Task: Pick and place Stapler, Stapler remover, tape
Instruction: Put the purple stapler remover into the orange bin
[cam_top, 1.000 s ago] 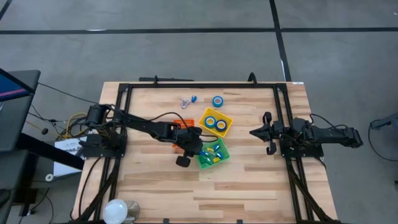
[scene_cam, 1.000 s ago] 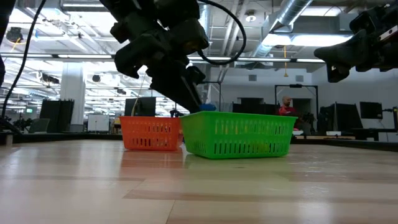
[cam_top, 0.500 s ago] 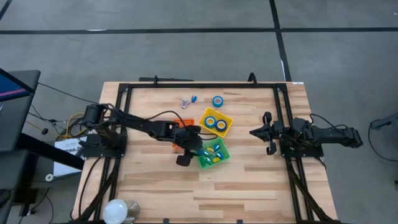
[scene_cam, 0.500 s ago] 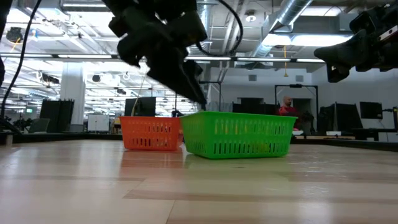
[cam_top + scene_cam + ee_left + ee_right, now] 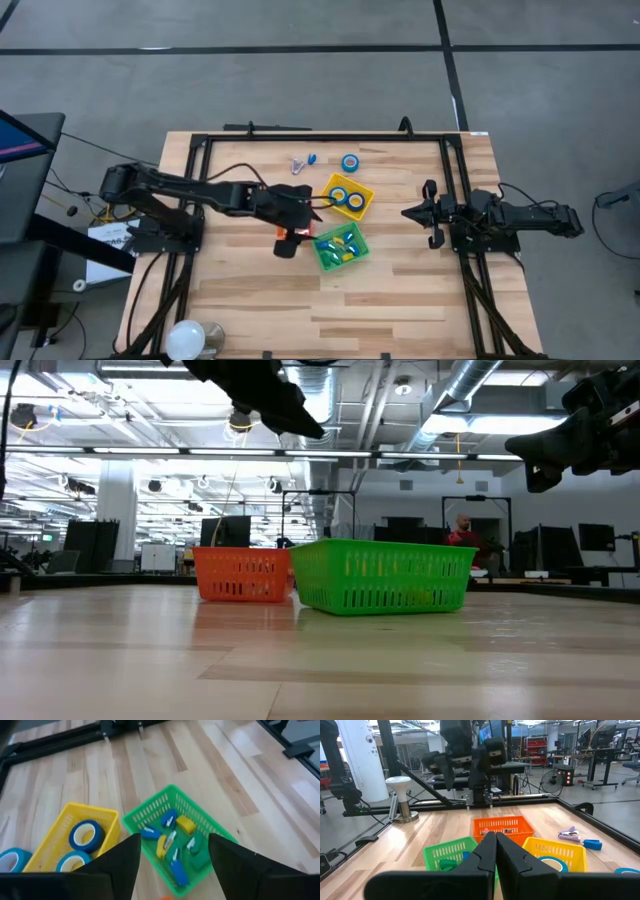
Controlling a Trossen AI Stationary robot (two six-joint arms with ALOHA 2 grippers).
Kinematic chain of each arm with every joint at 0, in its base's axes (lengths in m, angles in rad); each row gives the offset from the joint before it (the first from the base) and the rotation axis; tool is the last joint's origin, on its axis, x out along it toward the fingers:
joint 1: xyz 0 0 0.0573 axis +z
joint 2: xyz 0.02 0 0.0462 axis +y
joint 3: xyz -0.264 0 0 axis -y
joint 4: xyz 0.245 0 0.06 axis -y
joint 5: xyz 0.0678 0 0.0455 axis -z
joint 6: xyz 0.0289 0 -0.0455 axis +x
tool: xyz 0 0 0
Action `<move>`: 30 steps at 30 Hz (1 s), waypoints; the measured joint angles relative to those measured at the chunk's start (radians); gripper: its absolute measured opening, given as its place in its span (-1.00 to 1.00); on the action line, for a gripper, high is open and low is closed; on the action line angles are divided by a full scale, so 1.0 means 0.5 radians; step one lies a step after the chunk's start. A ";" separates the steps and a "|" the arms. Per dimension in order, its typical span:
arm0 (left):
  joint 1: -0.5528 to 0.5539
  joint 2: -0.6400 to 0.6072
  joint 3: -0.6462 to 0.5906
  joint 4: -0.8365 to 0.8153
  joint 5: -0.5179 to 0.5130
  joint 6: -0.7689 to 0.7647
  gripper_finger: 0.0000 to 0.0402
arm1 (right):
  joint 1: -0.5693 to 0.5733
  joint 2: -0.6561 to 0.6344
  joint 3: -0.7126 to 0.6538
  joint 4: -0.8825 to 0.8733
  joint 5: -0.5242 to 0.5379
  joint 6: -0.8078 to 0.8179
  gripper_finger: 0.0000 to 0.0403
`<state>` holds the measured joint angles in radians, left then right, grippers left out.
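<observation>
My left gripper (image 5: 312,212) hangs open and empty, high above the green bin (image 5: 172,815), which holds several small blue, yellow and green stapler removers (image 5: 170,842). The yellow bin (image 5: 347,197) beside it holds two rolls of blue tape (image 5: 84,835). A third roll (image 5: 350,162) lies flat on the table farther back. Next to that roll lie a pale stapler remover (image 5: 298,166) and a small blue piece (image 5: 312,158). The orange bin (image 5: 243,574) stands under my left arm. A stapler is out of view. My right gripper (image 5: 408,212) waits shut at the table's right.
A black frame (image 5: 320,138) runs along the table's far edge and down both sides. A white lamp-like thing (image 5: 185,338) stands at the near left corner. Bare wood lies along the near edge (image 5: 400,300). People and desks show in the room behind.
My left gripper has risen from just over the green bin, tipping less steeply downward. The small blue thing at its fingertips a second ago is no longer there. The bins have kept their places.
</observation>
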<state>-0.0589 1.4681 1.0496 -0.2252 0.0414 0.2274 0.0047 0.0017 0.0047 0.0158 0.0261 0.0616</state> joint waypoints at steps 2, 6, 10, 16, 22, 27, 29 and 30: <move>0.000 -0.042 0.000 -0.084 0.000 0.003 0.10 | -0.001 0.001 -0.001 0.000 0.000 0.000 -1.00; 0.000 -0.136 -0.001 -0.287 -0.014 0.003 0.06 | 0.000 0.001 0.000 0.000 0.000 0.000 -1.00; 0.002 -0.281 -0.072 -0.348 -0.099 0.002 0.01 | 0.000 0.001 -0.001 0.000 0.000 0.000 -1.00; 0.003 -0.527 -0.285 -0.354 -0.263 0.000 -0.07 | 0.000 0.001 0.000 0.000 0.000 0.000 -1.00; 0.082 -0.647 -0.383 -0.354 -0.352 -0.001 -0.09 | 0.000 0.001 0.000 0.000 0.000 0.000 -1.00; 0.252 -0.647 -0.356 -0.355 -0.348 -0.183 -0.08 | -0.001 0.000 -0.001 0.000 0.000 0.000 -1.00; 0.364 -0.647 -0.328 -0.344 -0.321 -0.287 -0.08 | 0.000 0.001 0.000 0.000 0.000 0.000 -1.00; 0.422 -0.647 -0.319 -0.346 -0.300 -0.317 -0.08 | 0.000 0.000 -0.001 0.000 0.000 -0.001 -1.00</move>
<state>0.1518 1.1446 0.8902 -0.3980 -0.1085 0.0691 0.0047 0.0017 0.0044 0.0158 0.0261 0.0612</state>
